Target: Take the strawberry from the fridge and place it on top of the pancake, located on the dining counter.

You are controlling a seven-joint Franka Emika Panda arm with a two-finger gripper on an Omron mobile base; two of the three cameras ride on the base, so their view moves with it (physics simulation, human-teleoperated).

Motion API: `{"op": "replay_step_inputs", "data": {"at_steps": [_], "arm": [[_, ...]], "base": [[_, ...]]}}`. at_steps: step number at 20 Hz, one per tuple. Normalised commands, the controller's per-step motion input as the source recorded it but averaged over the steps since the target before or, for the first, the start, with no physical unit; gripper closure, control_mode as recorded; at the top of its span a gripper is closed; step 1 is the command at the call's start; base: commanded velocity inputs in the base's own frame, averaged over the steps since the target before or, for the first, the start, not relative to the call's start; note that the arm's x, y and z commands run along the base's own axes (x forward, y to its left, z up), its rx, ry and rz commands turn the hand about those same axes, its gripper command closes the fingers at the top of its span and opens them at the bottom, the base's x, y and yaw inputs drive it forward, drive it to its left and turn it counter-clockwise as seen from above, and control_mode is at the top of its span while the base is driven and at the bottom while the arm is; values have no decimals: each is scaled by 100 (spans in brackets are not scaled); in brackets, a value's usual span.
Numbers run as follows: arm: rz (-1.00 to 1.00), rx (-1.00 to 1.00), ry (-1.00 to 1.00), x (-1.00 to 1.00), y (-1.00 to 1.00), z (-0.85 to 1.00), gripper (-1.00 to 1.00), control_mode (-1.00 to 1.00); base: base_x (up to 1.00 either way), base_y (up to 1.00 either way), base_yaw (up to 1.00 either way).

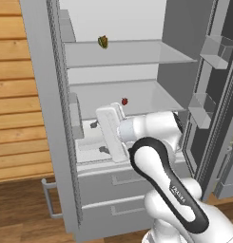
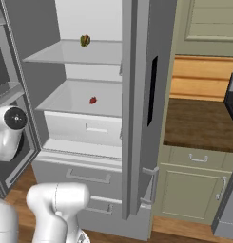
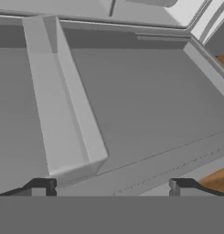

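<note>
The fridge (image 1: 44, 118) (image 2: 137, 142) stands with both doors open. The strawberry (image 1: 124, 101) (image 2: 92, 100), tiny and red, lies on the middle glass shelf, toward its front. My gripper (image 1: 99, 137) (image 3: 111, 186) is below and left of the berry, over the white drawer level, pointing at the inside of the left door. It is open, fingertips (image 3: 41, 185) wide apart with nothing between them. The pancake and the dining counter are out of view.
A yellow-green and orange produce item (image 1: 103, 42) (image 2: 84, 40) sits on the upper shelf. A door bin (image 3: 63, 100) juts out just ahead of the hand. Two grey drawers (image 2: 87, 176) close the fridge bottom. A dark-topped cabinet counter (image 2: 199, 123) adjoins the fridge on the right.
</note>
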Motion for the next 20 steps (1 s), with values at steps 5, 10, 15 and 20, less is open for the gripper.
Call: {"op": "replay_step_inputs", "data": {"at_steps": [5,10,15,20], "arm": [[0,-29,0,0,-53,2,-100,-100],[0,-50,-2,0,-65,-3,-100,-100],[0,-61,-2,0,-68,-6,-100,-100],[4,-66,0,0,-86,-7,-100,-100]], "base": [[0,0,0],[0,0,0],[0,0,0],[0,0,0]]}}
